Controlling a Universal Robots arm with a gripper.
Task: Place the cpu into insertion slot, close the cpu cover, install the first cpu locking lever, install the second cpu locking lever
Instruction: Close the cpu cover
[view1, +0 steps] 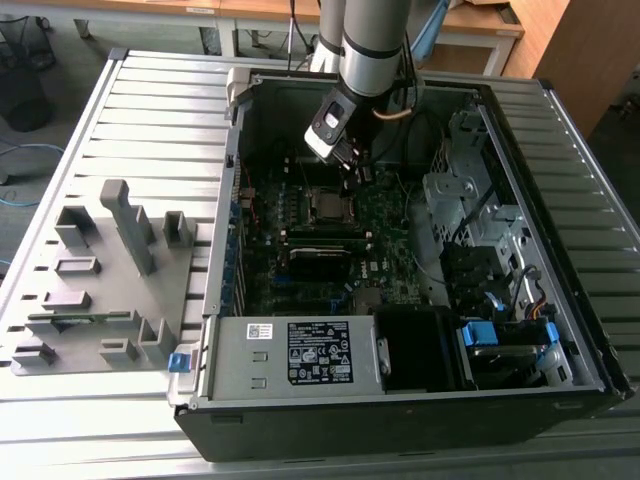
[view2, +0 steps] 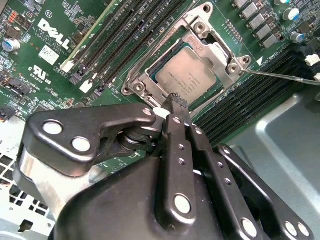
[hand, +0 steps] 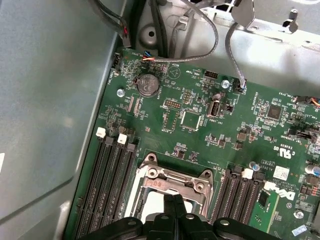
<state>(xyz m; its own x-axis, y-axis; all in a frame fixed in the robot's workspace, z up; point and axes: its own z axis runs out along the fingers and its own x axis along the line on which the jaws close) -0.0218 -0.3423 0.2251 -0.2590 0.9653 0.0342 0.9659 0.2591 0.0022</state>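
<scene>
The end effector (view2: 178, 102) sits closest to the lens in the second wrist view. Its two black fingers are pressed together with nothing visible between them, and their tips are at the near edge of the socket.

Around it, from the biggest thing down: the slatted grey worktop (view1: 150, 100) carries an open computer case (view1: 400, 435). Inside the case the green motherboard (view1: 385, 225) lies flat. On the board, the cpu cover (view2: 201, 26) is a silvery frame lying down over the socket. The cpu (view2: 187, 75) is seated in the slot, its dull grey top showing through the cover's window. A thin wire lever (view2: 282, 76) runs out from the cover's corner over the memory slots. I cannot tell whether it is latched.

The fingertips have very little metal to bear on, so the main risk I see is slippage. If they slide off the frame's edge, they could land on the cpu's top or scrape the neighbouring memory slots and small components. An off-centre push might also lift or skew the cover, leaving the cpu loosely clamped. If the wire lever is under spring load and unhooked, it could flick upwards.
</scene>
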